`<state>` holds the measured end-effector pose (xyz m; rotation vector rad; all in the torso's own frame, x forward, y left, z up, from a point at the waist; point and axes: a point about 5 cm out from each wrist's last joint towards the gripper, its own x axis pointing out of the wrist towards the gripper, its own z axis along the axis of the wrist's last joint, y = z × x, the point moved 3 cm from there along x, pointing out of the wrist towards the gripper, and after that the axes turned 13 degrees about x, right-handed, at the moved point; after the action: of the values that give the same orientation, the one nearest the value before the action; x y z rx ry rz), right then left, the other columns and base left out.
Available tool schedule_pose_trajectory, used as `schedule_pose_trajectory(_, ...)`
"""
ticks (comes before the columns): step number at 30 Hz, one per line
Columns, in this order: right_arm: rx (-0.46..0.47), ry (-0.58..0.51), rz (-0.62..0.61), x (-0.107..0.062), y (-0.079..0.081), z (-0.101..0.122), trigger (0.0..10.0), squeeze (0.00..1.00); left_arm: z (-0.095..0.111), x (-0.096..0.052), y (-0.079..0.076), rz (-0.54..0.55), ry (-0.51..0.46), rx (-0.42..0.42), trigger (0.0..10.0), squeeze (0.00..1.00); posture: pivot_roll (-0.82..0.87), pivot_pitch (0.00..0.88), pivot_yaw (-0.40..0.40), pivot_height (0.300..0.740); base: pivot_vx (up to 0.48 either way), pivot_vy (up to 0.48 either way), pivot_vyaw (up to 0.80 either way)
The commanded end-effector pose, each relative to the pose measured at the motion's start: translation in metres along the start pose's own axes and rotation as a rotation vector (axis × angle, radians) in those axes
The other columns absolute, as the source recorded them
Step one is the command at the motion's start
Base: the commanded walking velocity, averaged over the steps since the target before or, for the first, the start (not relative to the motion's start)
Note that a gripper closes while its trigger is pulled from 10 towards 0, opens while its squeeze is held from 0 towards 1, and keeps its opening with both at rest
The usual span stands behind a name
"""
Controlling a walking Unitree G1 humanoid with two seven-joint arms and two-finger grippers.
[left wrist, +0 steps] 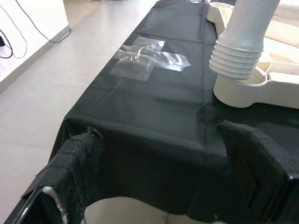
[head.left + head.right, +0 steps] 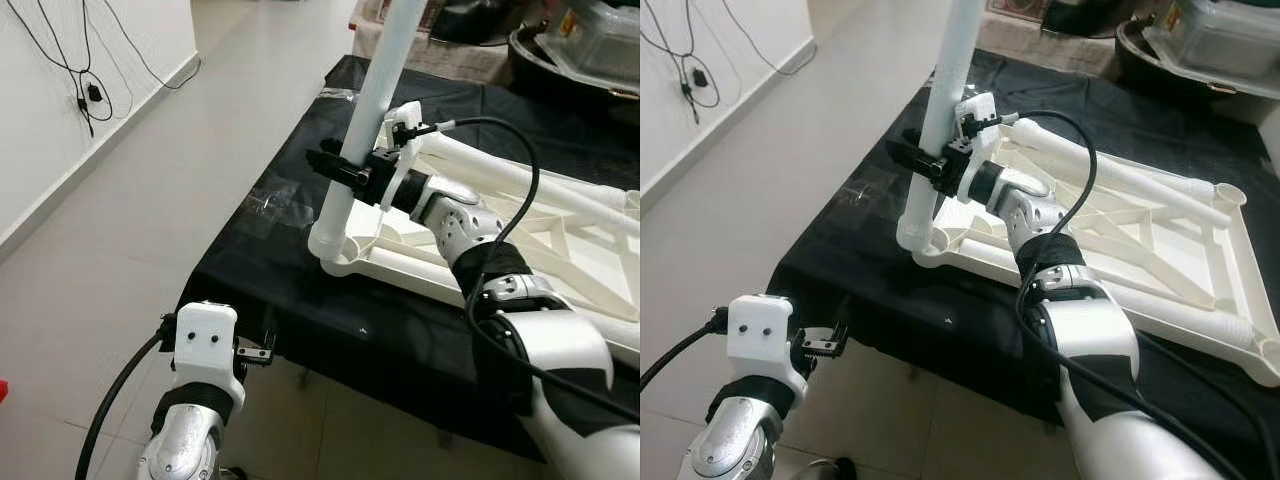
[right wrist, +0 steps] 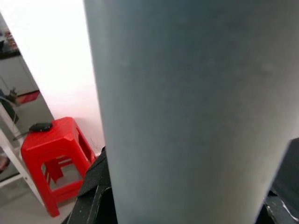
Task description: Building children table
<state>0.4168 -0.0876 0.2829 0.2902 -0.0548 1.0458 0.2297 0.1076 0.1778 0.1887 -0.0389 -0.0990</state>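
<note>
Leg-fitting step: right gripper (image 2: 345, 170) is clamped around the upright white plastic tube leg (image 2: 365, 130) held at the corner socket of the upturned white plastic tabletop (image 2: 1200, 255); left gripper (image 1: 159, 186) idles unclenched; next probably needs downward twisting pressure.

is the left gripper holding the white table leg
No, the left gripper hangs open by the black-covered table's edge, while the right gripper is clamped on the upright white leg.

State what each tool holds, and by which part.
The right tool grips the white leg around its shaft, above the ribbed end at the tabletop's corner socket. The left tool holds nothing.
</note>
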Motion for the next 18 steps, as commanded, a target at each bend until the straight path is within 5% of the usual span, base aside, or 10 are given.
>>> schedule_pose_trajectory(1, -0.011, 0.054, -0.021, -0.005, -0.005, -0.009, 10.0, 0.0, -0.001, -0.002, -0.002, -0.012, 0.014, 0.006, 10.0, 0.0, 0.1, 0.243, -0.125, 0.74, 0.0, 0.0, 0.0)
schedule_pose_trajectory(10, -0.014, 0.08, -0.021, -0.014, -0.01, -0.008, 10.0, 0.0, 0.001, -0.001, -0.001, -0.012, 0.015, 0.019, 10.0, 0.0, 0.1, 0.243, -0.124, 0.74, 0.0, 0.0, 0.0)
schedule_pose_trajectory(18, 0.04, 0.123, 0.126, -0.022, -0.001, -0.019, 10.0, 0.0, 0.002, -0.001, 0.0, -0.01, 0.014, 0.021, 10.0, 0.0, 0.1, 0.245, -0.12, 0.74, 0.0, 0.0, 0.0)
